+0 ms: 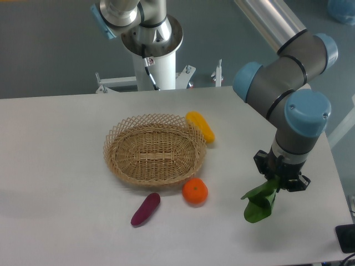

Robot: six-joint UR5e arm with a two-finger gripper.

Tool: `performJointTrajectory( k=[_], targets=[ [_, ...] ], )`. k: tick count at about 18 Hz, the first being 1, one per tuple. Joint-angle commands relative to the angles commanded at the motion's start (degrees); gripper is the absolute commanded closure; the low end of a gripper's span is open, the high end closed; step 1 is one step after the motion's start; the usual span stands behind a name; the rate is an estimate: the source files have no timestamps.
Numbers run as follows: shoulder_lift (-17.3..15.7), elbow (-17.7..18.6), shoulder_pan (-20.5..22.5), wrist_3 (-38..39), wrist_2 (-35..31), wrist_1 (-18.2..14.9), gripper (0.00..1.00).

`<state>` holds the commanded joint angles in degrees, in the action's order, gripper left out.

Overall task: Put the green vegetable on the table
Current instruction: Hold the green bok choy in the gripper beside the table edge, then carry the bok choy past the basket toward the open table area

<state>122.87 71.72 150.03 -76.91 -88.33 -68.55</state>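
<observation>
My gripper [279,180] points downward over the white table [55,166], near its right edge, with the fingers clamped on the upper end of the green vegetable [259,200]. The vegetable hangs below and slightly to one side of the fingers, its dark green leaves drooping toward the tabletop (whether the lowest leaf tip touches the surface cannot be determined from this view). The pale stem end is hidden inside my grip. Away from my gripper, toward the table's middle, an orange [195,191] sits on the surface, just beside the near rim of the oval wicker basket [155,148]. Further out in the same direction, a purple eggplant [145,209] lies flat on the table, near the orange but apart from it. A yellow-orange vegetable [201,126] rests against the basket's far rim, well apart from my gripper.
</observation>
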Motion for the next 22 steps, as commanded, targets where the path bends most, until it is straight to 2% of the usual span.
performJointTrajectory(
  k=[10, 14, 18, 22],
  targets=[
    [0.1, 0.5, -1.4, 0.4, -0.3, -0.3, 0.89],
    [-1.0, 1.8, -6.0, 3.3, -0.1, -0.5, 0.89],
    [-3.4, 5.1, -10.9, 4.9, 0.0, -0.2, 0.89],
    [-3.7, 5.4, -17.1, 9.3, 0.0, -0.1, 0.89]
  ],
)
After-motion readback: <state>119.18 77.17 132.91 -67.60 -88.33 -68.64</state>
